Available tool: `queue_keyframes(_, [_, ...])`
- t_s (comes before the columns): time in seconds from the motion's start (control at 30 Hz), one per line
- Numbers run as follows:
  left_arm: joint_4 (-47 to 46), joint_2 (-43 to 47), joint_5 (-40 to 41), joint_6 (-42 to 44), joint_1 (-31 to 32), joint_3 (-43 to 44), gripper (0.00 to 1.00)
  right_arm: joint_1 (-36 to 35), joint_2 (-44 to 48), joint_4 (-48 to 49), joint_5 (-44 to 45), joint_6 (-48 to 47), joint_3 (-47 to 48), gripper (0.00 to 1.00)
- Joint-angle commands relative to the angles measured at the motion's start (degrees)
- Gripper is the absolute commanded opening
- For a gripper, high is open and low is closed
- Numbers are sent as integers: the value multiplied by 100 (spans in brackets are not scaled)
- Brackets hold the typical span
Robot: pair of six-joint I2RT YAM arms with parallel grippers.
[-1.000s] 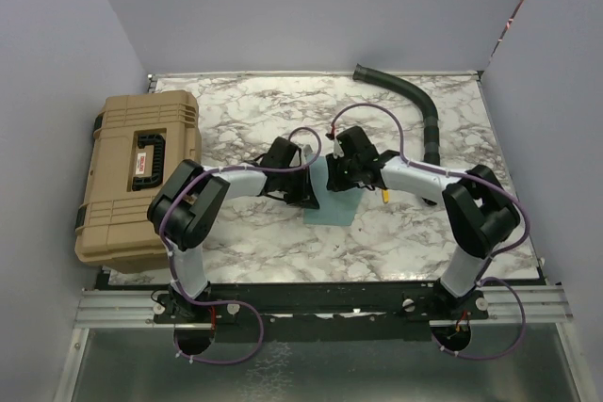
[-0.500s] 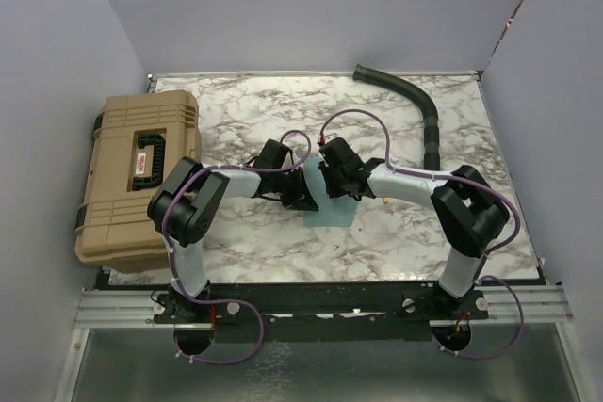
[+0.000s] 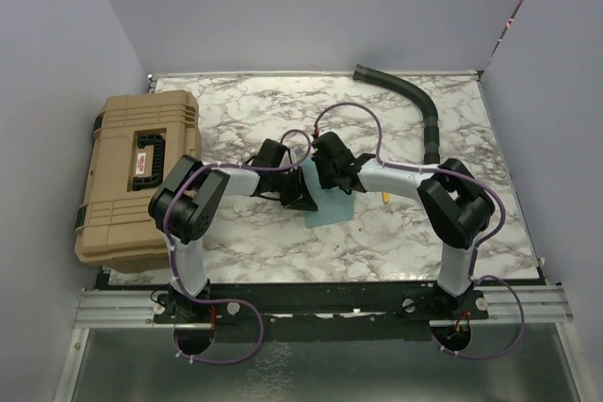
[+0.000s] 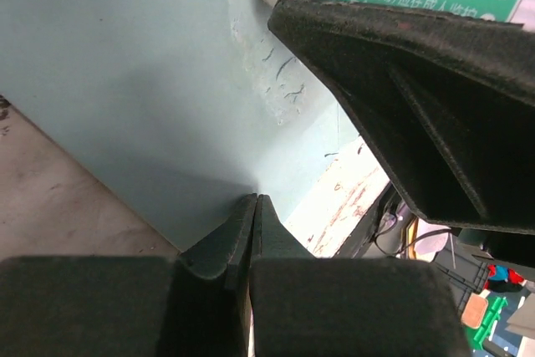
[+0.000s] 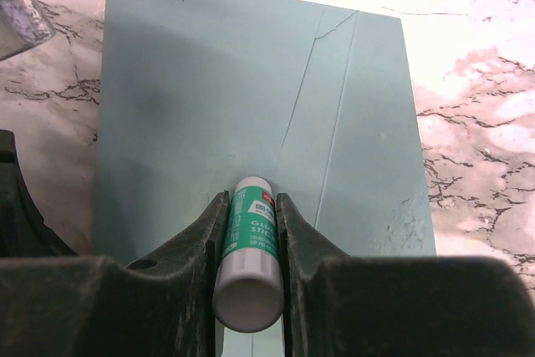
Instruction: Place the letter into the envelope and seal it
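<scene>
Right fingers (image 5: 188,244) clamped on glue stick (image 5: 251,244) over envelope (image 5: 201,98), left fingers (image 4: 238,236) together at its edge, marble table (image 5: 468,56) around

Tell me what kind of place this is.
Likely a robotics lab test cell: a marble-patterned tabletop boxed in by plain lilac-grey panel walls, an aluminium mounting rail along its near edge, and a tan hard-plastic tool case beside it.

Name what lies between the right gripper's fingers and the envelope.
A green-and-white glue stick, clamped in the right gripper, its far end over the teal envelope; the right wrist view shows it.
</scene>
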State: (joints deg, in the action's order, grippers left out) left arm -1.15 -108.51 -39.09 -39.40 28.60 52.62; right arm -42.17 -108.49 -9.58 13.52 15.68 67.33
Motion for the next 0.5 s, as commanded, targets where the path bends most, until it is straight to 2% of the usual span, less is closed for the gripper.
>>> queue_keyframes(0.0, [826, -466, 905, 248, -185, -218, 0, -1, -67, -4, 2, 135, -234, 1])
queue_keyframes(0.23, [160, -469, 1158, -952, -432, -372, 0, -316, 292, -236, -250, 129, -730, 1])
queue_keyframes(0.47, [26, -478, 1575, -1404, -469, -517, 0, -456, 451, -425, -332, 189, -926, 1])
